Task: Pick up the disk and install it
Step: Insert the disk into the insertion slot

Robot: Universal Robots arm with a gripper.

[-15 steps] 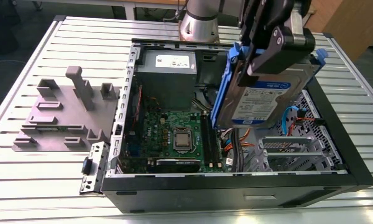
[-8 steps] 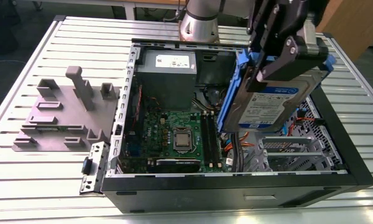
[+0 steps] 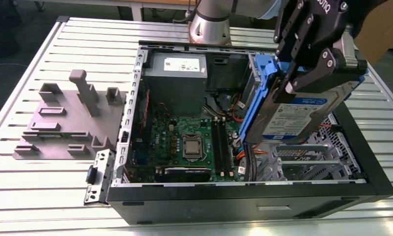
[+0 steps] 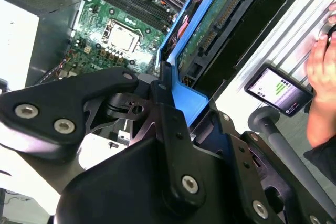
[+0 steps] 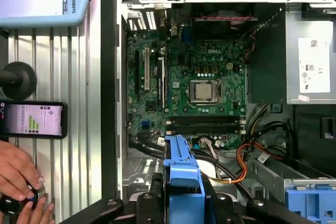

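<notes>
A ribbed metal table (image 3: 26, 196) carries one open computer case (image 3: 249, 204) and, at the exterior view's left, one grey plate (image 3: 59, 123) with several upright blocks. In the exterior view the gripper (image 3: 300, 83) is clamped on the one disk (image 3: 294, 118), a finger on each flat side. The disk stands steeply on edge with its blue side frame towards the middle of the case, over the metal cage at the exterior view's right. Inside the case lie one green circuit board (image 3: 183, 142) and one grey box (image 3: 177, 73) with a white label.

In the second wrist view the black fingers meet on the blue frame, and the case's green circuit board shows beside it. Beside the case are one phone (image 4: 278, 90) on a stand and a person's hand (image 4: 320, 77).

In the first wrist view the blue frame sits between the fingers above the board. A bundle of orange wires (image 5: 247, 161) runs nearby, and one more blue bracket (image 5: 310, 200) sits at the case's edge.
</notes>
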